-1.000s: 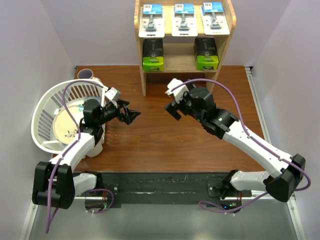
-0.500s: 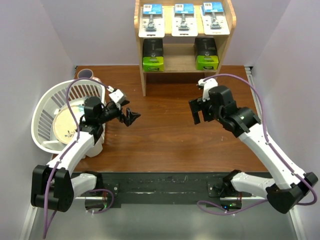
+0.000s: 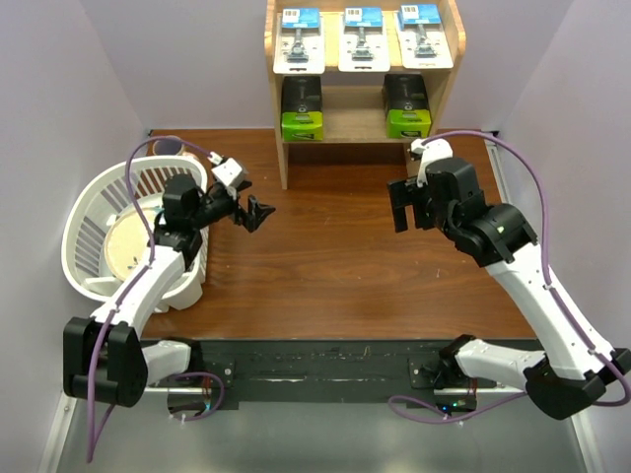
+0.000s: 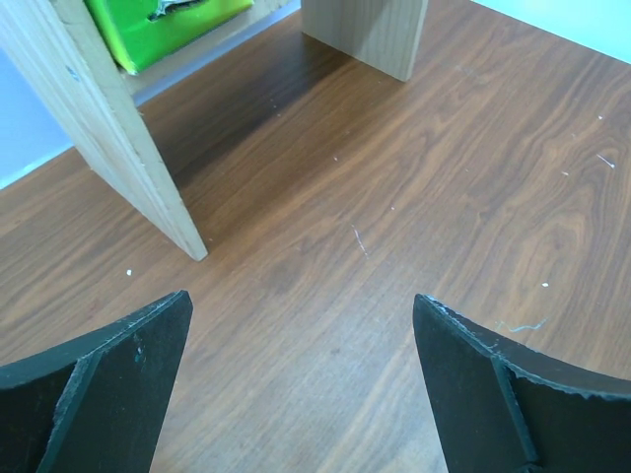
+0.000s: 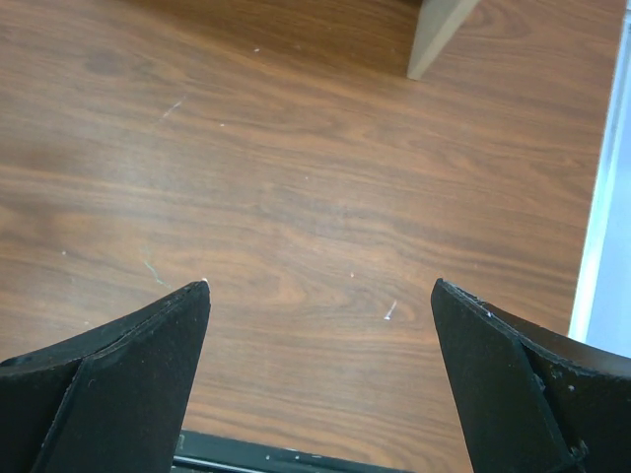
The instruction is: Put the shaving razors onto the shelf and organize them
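The wooden shelf [image 3: 453, 69] stands at the back of the table. Three white-and-blue razor cards [image 3: 363, 39] lean side by side on its top tier. Two black boxes with lime-green ends sit on the lower tier, one at the left [image 3: 302, 108] and one at the right [image 3: 406, 105]. My left gripper [image 3: 254, 213] is open and empty, well above the table in front of the shelf's left side; its wrist view shows a shelf side panel [image 4: 118, 148] and a green box end [image 4: 163, 25]. My right gripper [image 3: 402, 205] is open and empty, in front of the shelf's right side.
A white plastic basket [image 3: 91, 241] holding a round plate sits at the left, with a cup [image 3: 166, 146] behind it. The table's right edge [image 5: 603, 197] shows in the right wrist view. The shelf's right foot [image 5: 439, 34] is close ahead of the right gripper.
My right arm has pulled back to the right and up, away from the table's middle. My left gripper has moved slightly toward the shelf. Both stayed open.
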Robot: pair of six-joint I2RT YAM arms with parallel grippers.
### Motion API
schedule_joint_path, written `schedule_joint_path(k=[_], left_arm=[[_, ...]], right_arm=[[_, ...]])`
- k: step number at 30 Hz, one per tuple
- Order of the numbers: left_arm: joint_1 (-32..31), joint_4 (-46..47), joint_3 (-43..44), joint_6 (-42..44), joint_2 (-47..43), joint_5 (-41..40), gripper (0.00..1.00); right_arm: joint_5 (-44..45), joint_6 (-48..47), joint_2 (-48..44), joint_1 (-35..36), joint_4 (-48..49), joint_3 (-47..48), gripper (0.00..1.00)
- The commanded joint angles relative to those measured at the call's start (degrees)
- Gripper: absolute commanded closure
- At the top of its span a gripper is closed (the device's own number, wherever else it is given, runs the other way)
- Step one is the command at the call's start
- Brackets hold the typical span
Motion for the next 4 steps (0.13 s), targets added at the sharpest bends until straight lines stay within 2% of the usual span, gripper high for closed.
schedule_joint_path(k=[1, 4], left_arm=[[0.34, 2.28, 2.95, 0.87, 0.28, -1.50, 0.00], [0.34, 4.74, 2.42, -0.62, 0.72, -1.32, 0.00]], right_arm=[[3.15, -0.76, 0.37, -0.08, 0.43, 0.23, 0.01], [4.65, -1.99, 1.25, -0.17, 3.49, -1.26, 0.01]])
